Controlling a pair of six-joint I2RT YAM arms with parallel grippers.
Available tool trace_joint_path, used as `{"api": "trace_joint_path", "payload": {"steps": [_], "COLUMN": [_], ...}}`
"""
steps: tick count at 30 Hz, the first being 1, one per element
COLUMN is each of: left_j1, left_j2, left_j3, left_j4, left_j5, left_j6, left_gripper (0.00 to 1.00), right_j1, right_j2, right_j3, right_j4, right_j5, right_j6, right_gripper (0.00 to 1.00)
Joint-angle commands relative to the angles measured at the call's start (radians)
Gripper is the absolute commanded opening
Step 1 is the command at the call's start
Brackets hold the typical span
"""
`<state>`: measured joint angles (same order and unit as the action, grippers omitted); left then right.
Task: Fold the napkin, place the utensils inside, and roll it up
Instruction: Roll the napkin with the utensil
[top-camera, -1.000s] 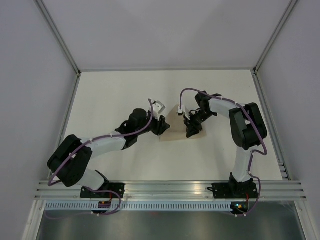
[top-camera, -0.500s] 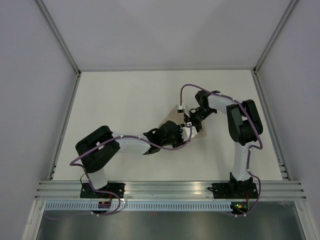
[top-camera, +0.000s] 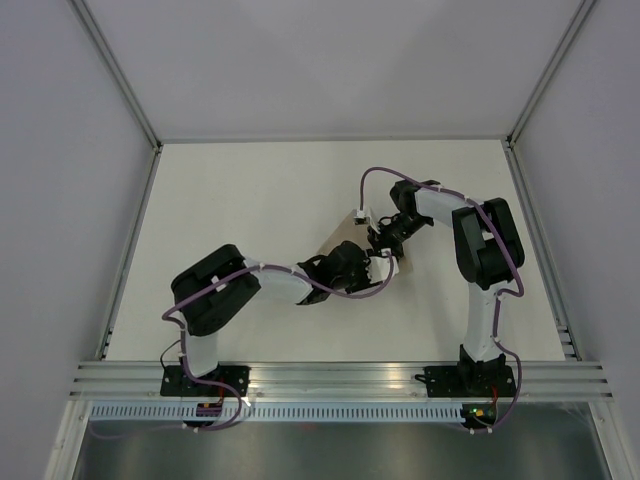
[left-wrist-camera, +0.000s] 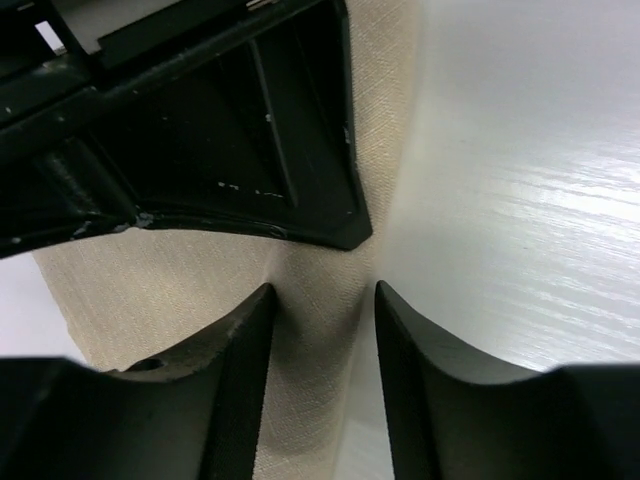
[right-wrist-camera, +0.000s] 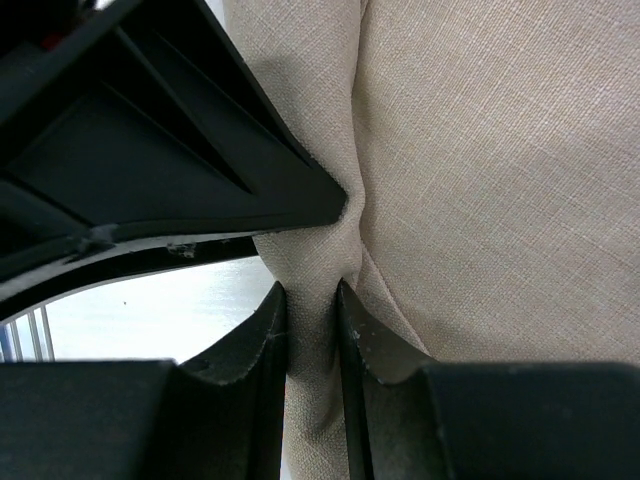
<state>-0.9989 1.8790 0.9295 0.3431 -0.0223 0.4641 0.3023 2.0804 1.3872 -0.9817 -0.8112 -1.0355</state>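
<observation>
Top external: one napkin (top-camera: 334, 240), two claws (top-camera: 377, 263) (top-camera: 387, 241)

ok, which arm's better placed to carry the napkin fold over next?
Right, probably. The right gripper is shut on a pinched ridge of the napkin. The left gripper only straddles it, jaws apart, so it would have to close first.

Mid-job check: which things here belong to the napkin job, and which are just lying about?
Job: plain tan-beige cloth napkin; right gripper pinching it; left gripper straddling it; utensils unseen.
Not job: white table; purple robot cables; aluminium frame rail.
</observation>
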Motion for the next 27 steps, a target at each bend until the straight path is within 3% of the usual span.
{"api": "trace_joint_path", "payload": {"steps": [1, 3, 9, 12, 21, 27], "left_j1": [0.025, 0.042, 0.068, 0.080, 0.124, 0.134], "left_j2": [0.040, 0.051, 0.092, 0.123, 0.181, 0.203], "left_j3": [0.046, 0.066, 0.120, 0.156, 0.223, 0.262], "left_j4": [-0.077, -0.114, -0.234, -0.300, -0.452, -0.509], "left_j5": [0.040, 0.084, 0.192, 0.274, 0.470, 0.505], "left_j6": [0.027, 0.007, -0.012, -0.021, -0.053, -0.058], "left_gripper": [0.49, 0.45, 0.19, 0.11, 0.05, 0.05], "right_j1": [0.015, 0.017, 0.017, 0.017, 0.005, -0.028], "right_j2": [0.109, 0.109, 0.109, 0.101, -0.009, -0.040], "right_j3": [-0.062, -0.062, -0.060, -0.062, -0.050, 0.015], "right_j4": [0.031, 0.032, 0.031, 0.032, 0.051, 0.051], "right_j5": [0.145, 0.145, 0.147, 0.150, 0.135, 0.135], "right_j6": [-0.028, -0.026, -0.023, -0.020, 0.040, 0.103], "right_gripper": [0.20, 0.20, 0.21, 0.28, 0.59, 0.64]}}
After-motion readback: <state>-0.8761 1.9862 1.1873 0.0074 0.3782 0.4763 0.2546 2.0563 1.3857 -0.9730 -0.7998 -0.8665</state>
